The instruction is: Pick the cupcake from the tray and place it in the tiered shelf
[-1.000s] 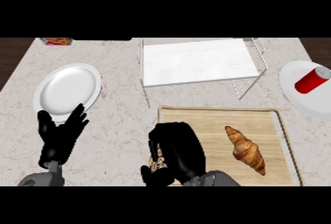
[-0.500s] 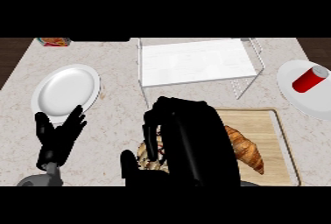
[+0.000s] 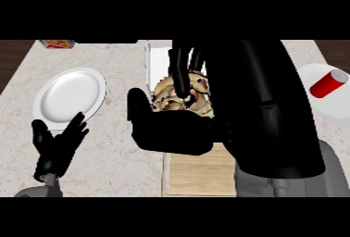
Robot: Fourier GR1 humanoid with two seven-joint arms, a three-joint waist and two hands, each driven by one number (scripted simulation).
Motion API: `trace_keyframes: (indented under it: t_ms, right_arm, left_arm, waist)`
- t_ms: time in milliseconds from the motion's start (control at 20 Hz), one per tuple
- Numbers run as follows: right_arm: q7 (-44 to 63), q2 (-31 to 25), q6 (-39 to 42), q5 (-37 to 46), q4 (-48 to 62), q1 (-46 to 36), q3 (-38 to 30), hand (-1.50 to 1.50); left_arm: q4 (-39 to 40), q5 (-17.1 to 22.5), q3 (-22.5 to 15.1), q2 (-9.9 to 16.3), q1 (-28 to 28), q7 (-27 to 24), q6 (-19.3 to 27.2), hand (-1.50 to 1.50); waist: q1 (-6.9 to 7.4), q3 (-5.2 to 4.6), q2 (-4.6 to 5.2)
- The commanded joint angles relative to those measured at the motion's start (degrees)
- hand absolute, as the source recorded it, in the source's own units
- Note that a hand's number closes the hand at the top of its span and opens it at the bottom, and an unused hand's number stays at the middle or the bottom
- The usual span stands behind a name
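Two hands appear over the bench (image 3: 123, 157): the right hand (image 3: 171, 132) is raised close to the view, its fingers (image 3: 179, 69) and thumb curled round the cupcake (image 3: 179, 95), which it holds above the wooden tray (image 3: 198, 173). Left of it, the left hand (image 3: 58, 146) rests with fingers spread and upright, just below a white plate (image 3: 68, 92). To the right hand's right, a red can (image 3: 328, 83) stands on another plate (image 3: 335, 111).

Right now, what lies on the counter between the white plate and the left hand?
Nothing: in the head view, the left hand's fingertips overlap the white plate's near rim.
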Motion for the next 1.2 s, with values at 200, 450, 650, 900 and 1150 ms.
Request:
trace_keyframes:
  t_ms: [200, 450, 650, 900, 1150]
  right_arm:
    - [1.7, -5.1, 6.5, -4.6, 12.8, -14.5, -16.0, 1.5]
    - [-8.0, -8.5, 4.2, -5.1, 25.6, -17.6, -18.8, 1.5]
    - [-11.2, -9.0, 6.3, -6.6, 30.0, -18.0, -18.5, 1.5]
    - [-21.7, -12.4, 5.1, -5.8, 39.2, -18.2, -19.5, 1.5]
    - [-26.5, -11.7, 0.3, -2.3, 43.9, -16.2, -18.3, 1.5]
  left_arm:
    - [1.0, -2.1, -1.7, -2.1, -1.2, -0.4, 1.8, 0.0]
    - [-0.1, -2.0, -1.3, -1.6, -1.5, 0.8, 1.7, 0.0]
    - [-1.2, 0.8, 0.8, 0.7, -1.2, 3.0, -1.0, 0.0]
    - [3.2, -1.1, 0.2, -0.5, -1.7, -2.5, -1.0, 0.0]
    - [3.0, -1.8, -0.3, -1.7, -3.4, -0.6, 0.5, 0.0]
  waist:
    - [-0.02, -0.02, 0.21]
    - [0.59, -0.02, 0.44]
    - [0.59, 0.0, 0.33]
    - [0.52, -0.02, 0.5]
    - [0.34, 0.0, 0.43]
